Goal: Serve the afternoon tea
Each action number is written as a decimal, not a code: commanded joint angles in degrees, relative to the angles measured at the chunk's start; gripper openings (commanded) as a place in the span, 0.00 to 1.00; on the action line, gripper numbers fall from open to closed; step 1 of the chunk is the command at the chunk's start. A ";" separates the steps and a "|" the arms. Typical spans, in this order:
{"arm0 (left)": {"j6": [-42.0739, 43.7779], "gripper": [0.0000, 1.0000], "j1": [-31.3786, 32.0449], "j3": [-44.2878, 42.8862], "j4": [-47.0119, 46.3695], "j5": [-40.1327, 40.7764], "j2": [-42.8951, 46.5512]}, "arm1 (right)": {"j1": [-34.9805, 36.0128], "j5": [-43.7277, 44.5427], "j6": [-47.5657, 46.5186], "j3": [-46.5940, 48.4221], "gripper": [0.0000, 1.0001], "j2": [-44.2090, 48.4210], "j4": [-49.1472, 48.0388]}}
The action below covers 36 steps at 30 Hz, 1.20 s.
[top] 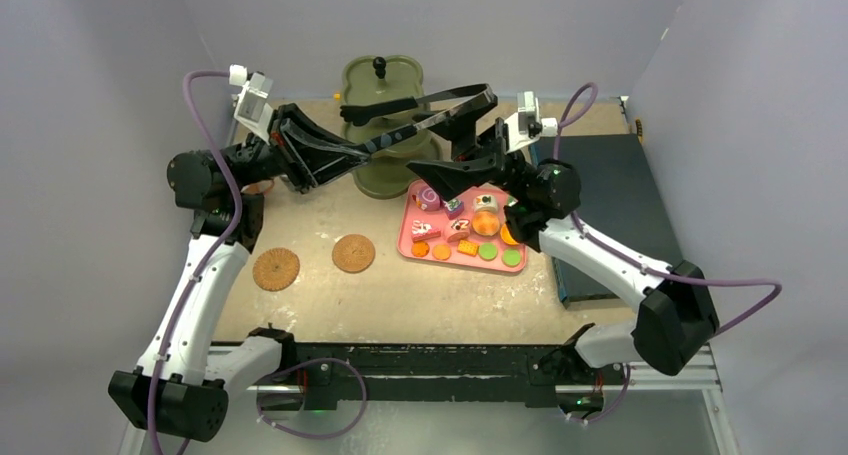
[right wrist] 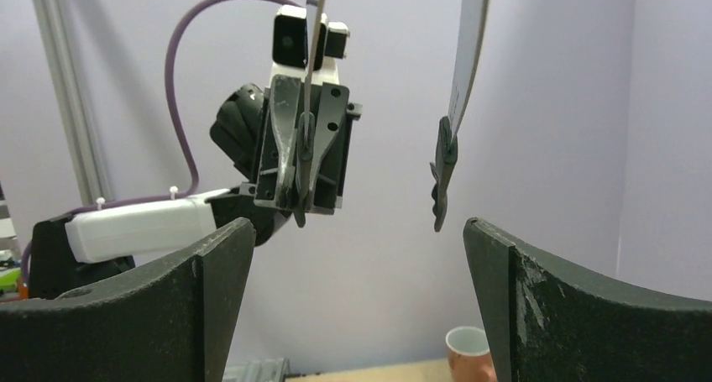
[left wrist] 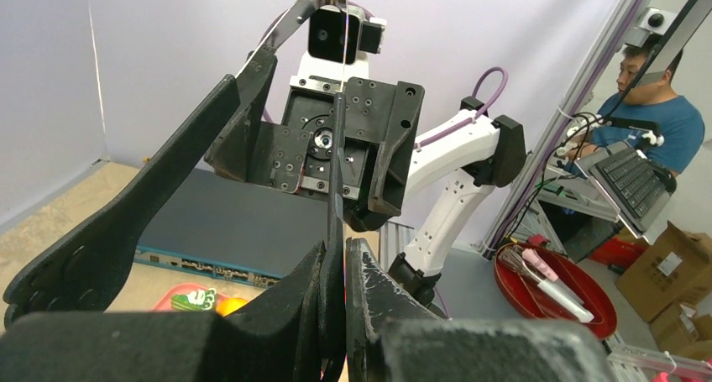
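Small, light, probably slick toy pastries [top: 486, 222] lie on the pink tray [top: 405, 243] beside the olive stand [top: 385, 85], best pinched across their sides; the left end effector [left wrist: 336, 256] clamps 1 leg of the black tongs [top: 460, 97], the right end effector [right wrist: 357, 227] gapes empty.

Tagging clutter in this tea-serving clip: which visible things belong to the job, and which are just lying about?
Job: olive stand; toy pastries on the pink tray; brown coasters; terracotta cup; black tongs, one arm pinched in the left end effector.
Lying about: dark blue box; red bowl; cardboard box.
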<state>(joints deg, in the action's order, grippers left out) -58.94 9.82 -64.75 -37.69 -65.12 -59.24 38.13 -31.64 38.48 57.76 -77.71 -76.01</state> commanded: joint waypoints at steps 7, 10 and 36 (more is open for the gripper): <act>-0.16 0.00 1.27 1.17 -3.76 0.27 1.45 | -0.17 -1.13 6.50 5.64 0.98 -4.60 -12.68; 1.00 0.00 1.67 1.74 -3.45 0.42 1.80 | 0.20 -0.88 6.42 6.91 0.98 -4.80 -11.03; 7.82 0.00 2.14 2.26 -0.03 0.79 1.84 | 2.83 -3.56 4.89 12.07 0.72 -4.82 4.62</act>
<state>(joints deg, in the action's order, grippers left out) -52.47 11.73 -61.87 -36.93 -65.14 -58.24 40.75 -32.40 42.44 67.37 -83.26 -72.75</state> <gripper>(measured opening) 0.101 0.740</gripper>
